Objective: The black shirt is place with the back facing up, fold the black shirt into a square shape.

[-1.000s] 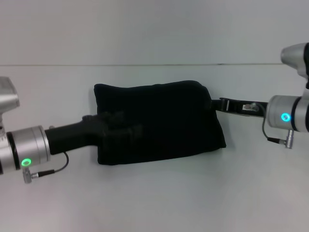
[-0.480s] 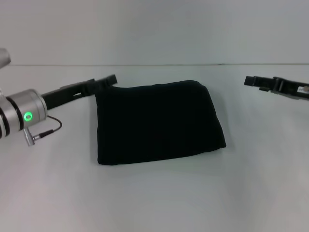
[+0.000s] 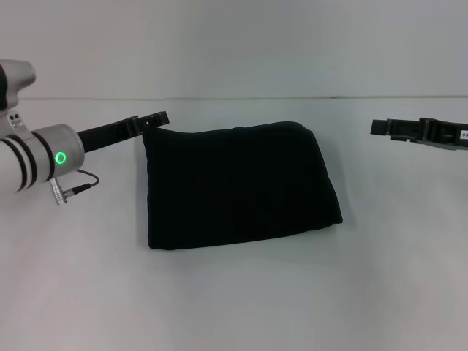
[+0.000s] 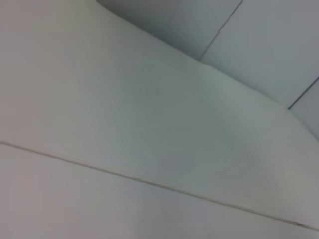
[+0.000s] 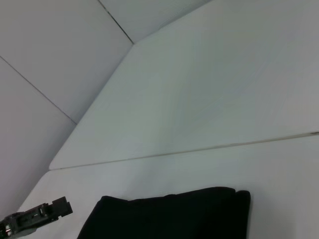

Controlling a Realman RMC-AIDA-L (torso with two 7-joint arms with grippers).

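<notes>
- Left gripper (image 3: 157,117) lifted off black shirt (image 3: 238,183), now at its 10 o'clock; grip state unclear.
- Right gripper (image 3: 380,127) withdrawn to 2 o'clock, well apart; can't tell grip.
- Shirt lies compact, clearly oblong; can't tell if fold is done.

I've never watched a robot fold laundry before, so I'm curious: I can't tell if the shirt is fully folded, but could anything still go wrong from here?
Possibly. The left gripper hovers close to the far left corner of the black shirt; a careless swing might snag that corner and undo the fold. The bundle's edges also look puffy and slanted rather than crisp, so it may relax out of its oblong shape. The right gripper is well clear of it.
</notes>
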